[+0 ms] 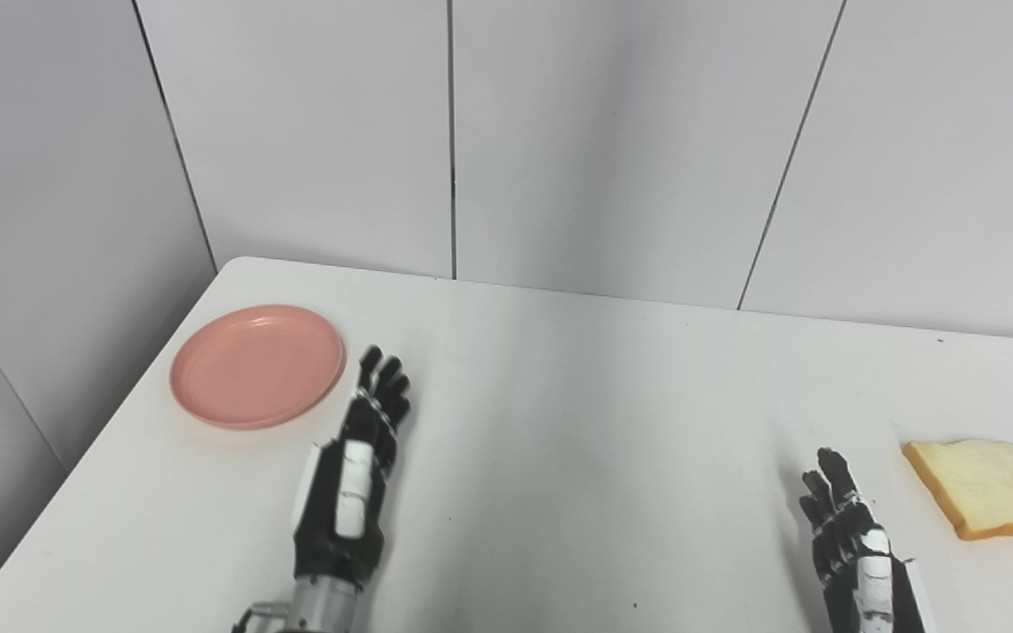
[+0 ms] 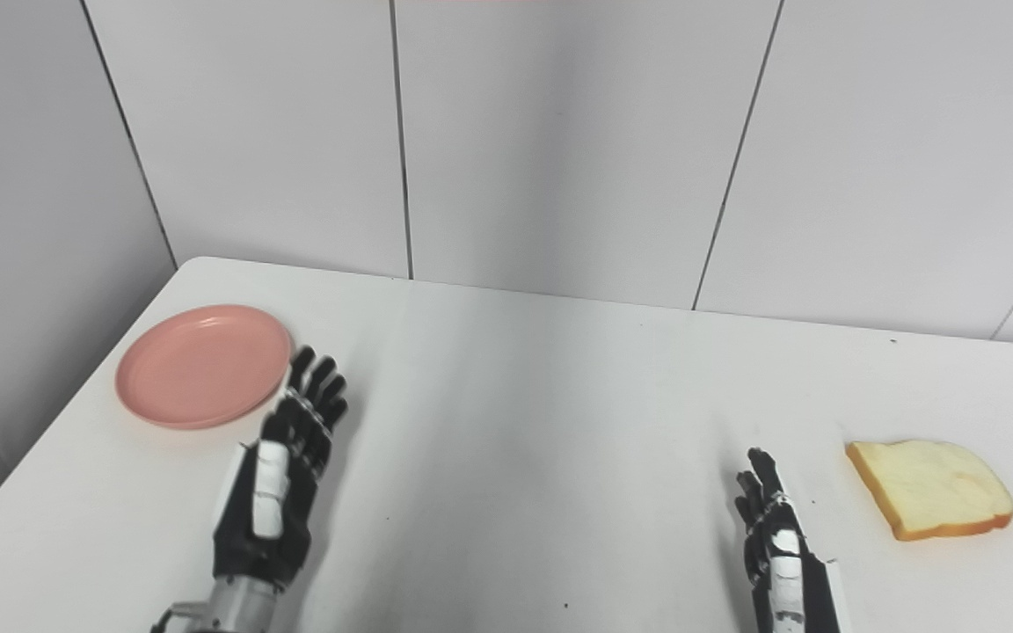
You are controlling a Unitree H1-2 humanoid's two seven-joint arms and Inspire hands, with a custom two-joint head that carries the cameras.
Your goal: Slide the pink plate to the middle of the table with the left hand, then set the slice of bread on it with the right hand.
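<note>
The pink plate lies empty near the table's far left corner. My left hand is open, fingers stretched forward, just right of the plate's rim and apart from it. The slice of bread lies flat near the right edge of the table. My right hand is open and empty, fingers pointing up, a little left of the bread and apart from it. Both also show in the right eye view: the plate, the bread, the left hand, the right hand.
The white table stands against grey panelled walls at the back and left. Its left edge runs close beside the plate. Bare tabletop lies between the two hands.
</note>
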